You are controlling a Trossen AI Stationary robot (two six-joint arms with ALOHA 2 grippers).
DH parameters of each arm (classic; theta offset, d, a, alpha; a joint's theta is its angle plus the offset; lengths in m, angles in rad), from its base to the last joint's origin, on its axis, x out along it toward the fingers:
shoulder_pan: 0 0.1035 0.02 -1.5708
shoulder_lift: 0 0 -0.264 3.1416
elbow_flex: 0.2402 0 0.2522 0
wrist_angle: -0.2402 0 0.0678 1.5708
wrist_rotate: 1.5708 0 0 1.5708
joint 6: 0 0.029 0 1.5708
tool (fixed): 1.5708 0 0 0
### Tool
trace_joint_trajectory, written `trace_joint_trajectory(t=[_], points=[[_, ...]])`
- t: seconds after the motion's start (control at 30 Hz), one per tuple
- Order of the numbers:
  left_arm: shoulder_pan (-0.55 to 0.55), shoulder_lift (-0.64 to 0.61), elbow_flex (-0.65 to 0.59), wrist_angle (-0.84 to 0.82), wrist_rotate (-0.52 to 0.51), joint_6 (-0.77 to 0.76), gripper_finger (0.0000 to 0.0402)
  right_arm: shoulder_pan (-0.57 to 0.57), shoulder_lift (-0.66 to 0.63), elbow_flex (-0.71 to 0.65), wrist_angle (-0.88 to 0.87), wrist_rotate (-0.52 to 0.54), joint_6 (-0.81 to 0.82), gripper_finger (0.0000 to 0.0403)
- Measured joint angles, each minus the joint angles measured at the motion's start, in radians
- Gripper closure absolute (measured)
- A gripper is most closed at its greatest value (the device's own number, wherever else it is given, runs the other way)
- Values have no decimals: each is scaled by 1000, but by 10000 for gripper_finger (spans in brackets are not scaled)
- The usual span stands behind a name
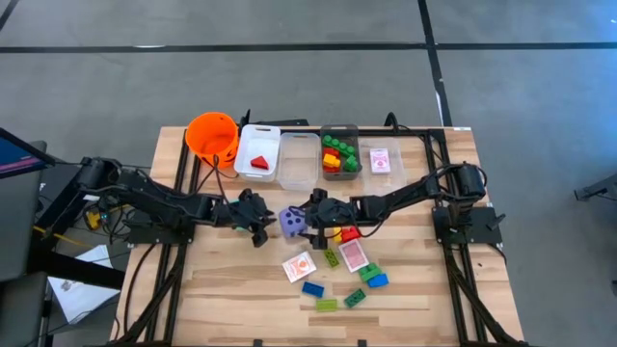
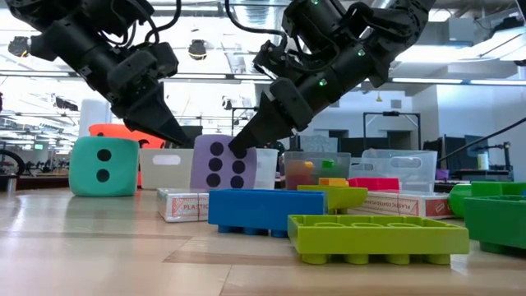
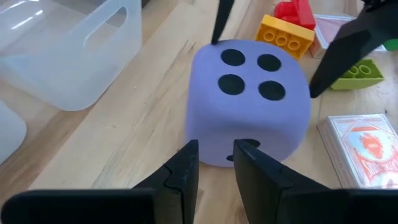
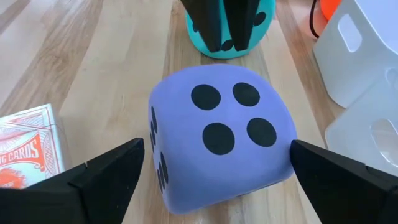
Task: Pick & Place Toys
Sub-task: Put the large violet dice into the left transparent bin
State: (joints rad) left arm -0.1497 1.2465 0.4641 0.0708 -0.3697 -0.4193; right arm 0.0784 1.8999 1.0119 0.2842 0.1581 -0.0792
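Purple die (image 4: pixel 214 140) mid-tabletop (image 1: pixel 241 299), four pips up | right claw (image 4: pixel 214 180) spread wide around it, not yet clamped | left claw (image 3: pixel 216 165) nearly together, empty, just beside | next: close squarely, lift to bin.

A robotics lab in a large open hall. A wooden desk (image 1: pixel 241 289) carrying two dark arms stands on a grey concrete floor (image 1: pixel 289 77) marked with dark lines. The low view shows a high ceiling with exposed beams (image 2: pixel 460 78), hanging lights (image 2: pixel 197 49), white walls and further workstations behind. A monitor (image 1: pixel 14 154) stands beside the desk.
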Motion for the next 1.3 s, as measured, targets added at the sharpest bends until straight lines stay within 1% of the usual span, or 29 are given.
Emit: trace_joint_trajectory(t=[0.3,0.57,0.9,0.97,1.17,1.23,1.3], points=[[0,13,1,13,-49,-5,309,0,1,0,1,0,-5,7],[19,123,2,89,2,-4,309,3,1,-1,7,-1,-7,7],[72,135,1,113,3,-4,309,12,1,-2,2,11,-8,7],[72,135,1,113,2,-4,309,12,1,-2,3,25,-8,7],[74,137,1,122,-2,-7,309,14,-15,-3,-14,118,5,7],[74,137,1,122,-2,-7,309,14,-30,-5,-34,129,17,7],[74,137,1,121,-1,-7,309,15,-39,0,-16,132,31,7]])
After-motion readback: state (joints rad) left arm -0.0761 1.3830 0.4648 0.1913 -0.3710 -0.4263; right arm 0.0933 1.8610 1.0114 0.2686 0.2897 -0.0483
